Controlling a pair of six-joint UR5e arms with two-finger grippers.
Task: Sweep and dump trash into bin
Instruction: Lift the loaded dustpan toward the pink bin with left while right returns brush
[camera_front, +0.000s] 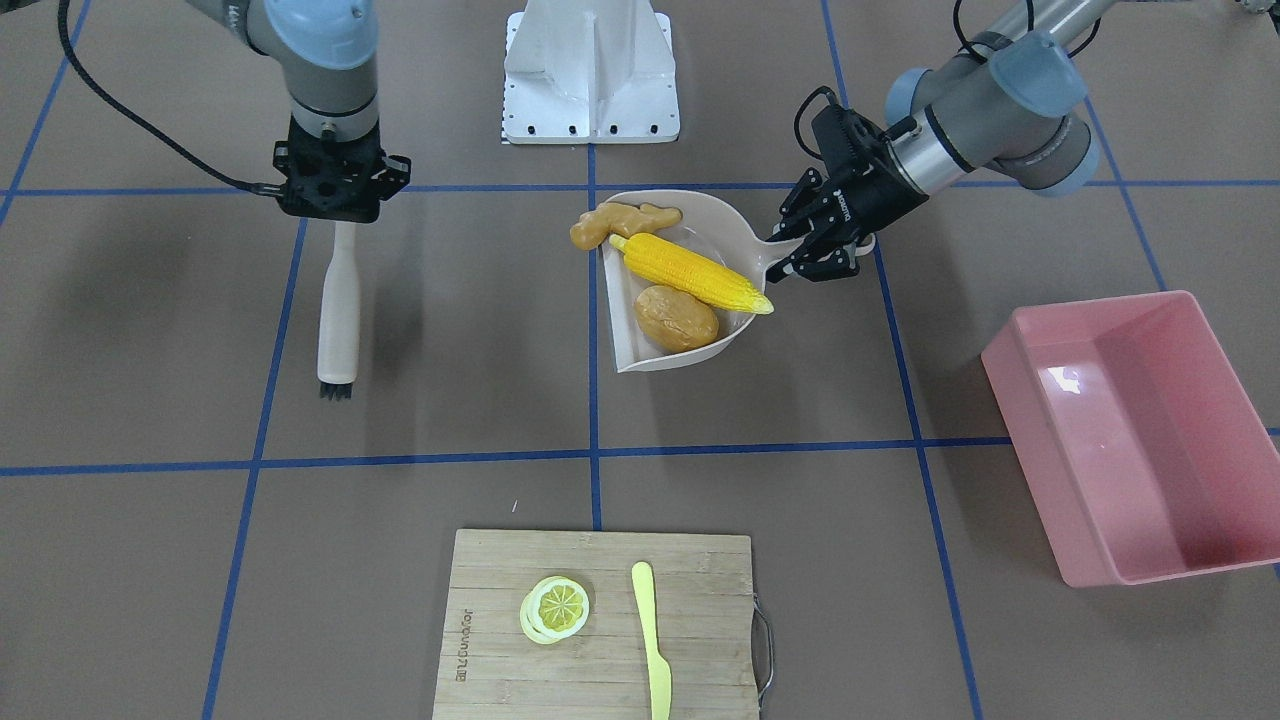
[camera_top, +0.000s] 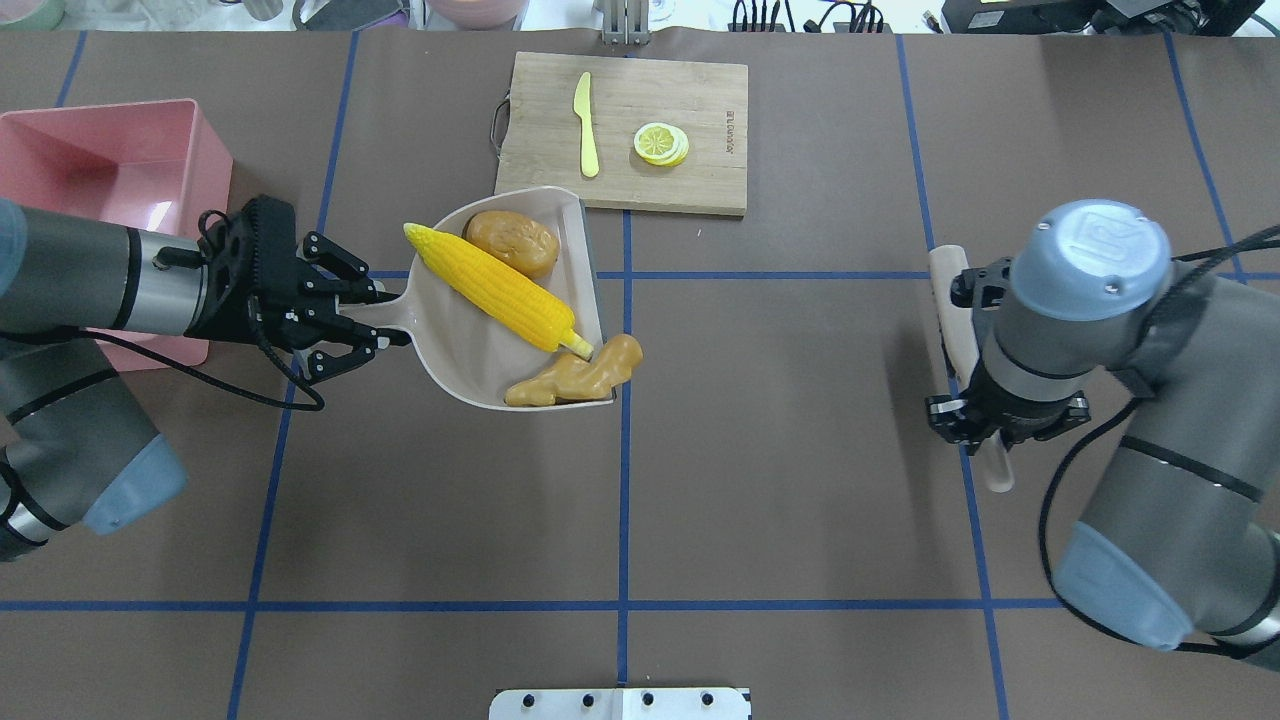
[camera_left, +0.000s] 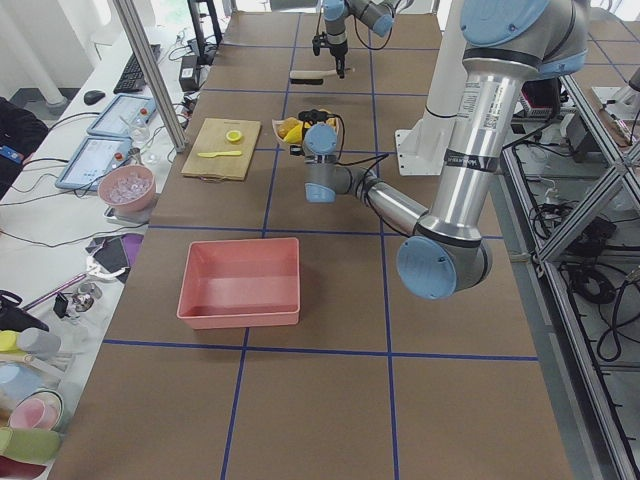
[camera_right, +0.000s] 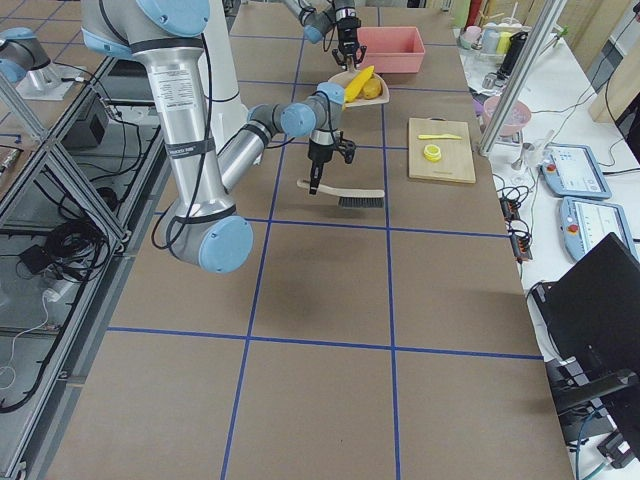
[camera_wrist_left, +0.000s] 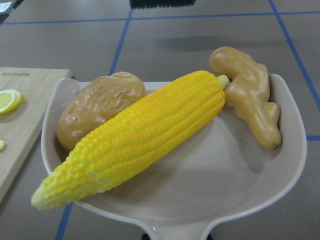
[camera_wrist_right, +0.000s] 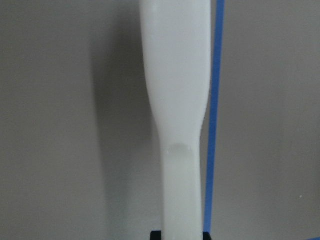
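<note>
The overhead camera stands behind the robot and looks forward and down on the table (camera_top: 800, 500), with the cutting board (camera_top: 625, 130) at the far edge. The front-facing camera looks steeply down from the opposite side, so this board is at its bottom. Both share the dustpan (camera_top: 465, 350) in the middle. The two side cameras look along the table from its ends, high and far, and both show the pink bin (camera_left: 240, 282). The left wrist camera is very near the dustpan. The right wrist camera looks closely along the brush (camera_wrist_right: 175, 100).
</note>
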